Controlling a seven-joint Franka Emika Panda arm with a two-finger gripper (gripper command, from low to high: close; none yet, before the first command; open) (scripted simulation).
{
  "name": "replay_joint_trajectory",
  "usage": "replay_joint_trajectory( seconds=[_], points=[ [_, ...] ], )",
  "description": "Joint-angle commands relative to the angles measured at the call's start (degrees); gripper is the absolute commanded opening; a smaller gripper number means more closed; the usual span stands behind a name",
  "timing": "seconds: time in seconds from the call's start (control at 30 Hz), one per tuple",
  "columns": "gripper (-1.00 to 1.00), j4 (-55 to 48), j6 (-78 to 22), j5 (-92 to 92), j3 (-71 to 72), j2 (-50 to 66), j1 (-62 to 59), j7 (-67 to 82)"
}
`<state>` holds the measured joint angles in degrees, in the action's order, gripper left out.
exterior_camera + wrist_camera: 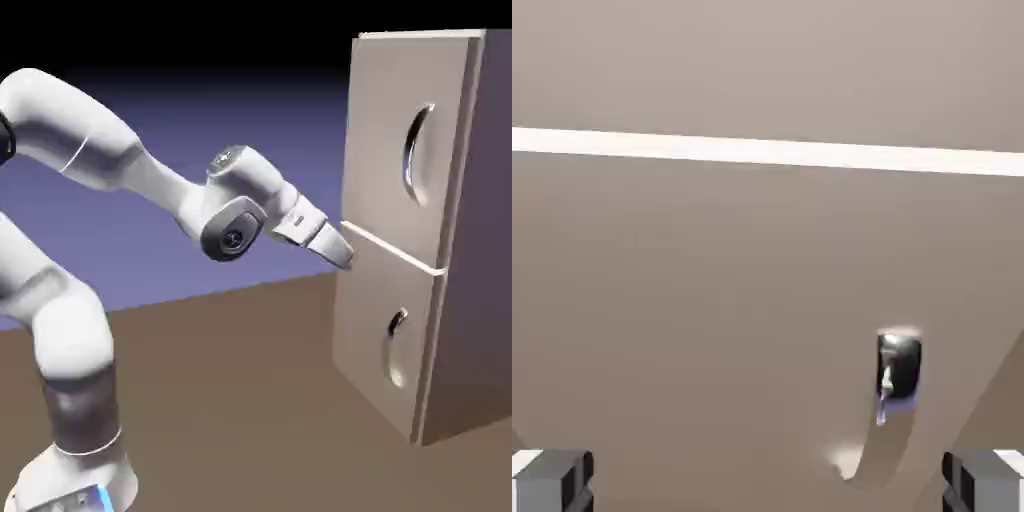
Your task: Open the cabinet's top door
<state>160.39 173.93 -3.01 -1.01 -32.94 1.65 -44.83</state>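
Observation:
The cabinet [460, 250] stands at the right of the exterior view, a tall beige box with two stacked doors. The top door [385, 130] looks shut flat, and its long curved silver handle [418, 150] sits over an oval recess. My gripper [343, 254] is at the door's left edge, level with the seam between the doors and well below and left of that handle. In the hand view my gripper [768, 482] is open, both grey fingertips [552, 480] wide apart with nothing between them. Beige panel fills that view, crossed by a pale seam [768, 152].
The shorter lower door [380, 350] carries a small handle [397, 345]. In the hand view a metal handle end [897, 372] sits in a recess below the seam; I cannot tell whose door it is. Brown tabletop [250, 400] runs under the arm.

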Motion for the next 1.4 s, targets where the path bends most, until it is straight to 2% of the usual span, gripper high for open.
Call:
replay_joint_trajectory(
  seconds=[0.0,1.37],
  points=[
    [0.0,-0.5,-0.1,-2.5,-0.8,-0.2,0.8,-2.0],
    [0.0,-21.2,-2.8,-104.7,-35.2,-9.9,33.4,-82.6]
  ],
)
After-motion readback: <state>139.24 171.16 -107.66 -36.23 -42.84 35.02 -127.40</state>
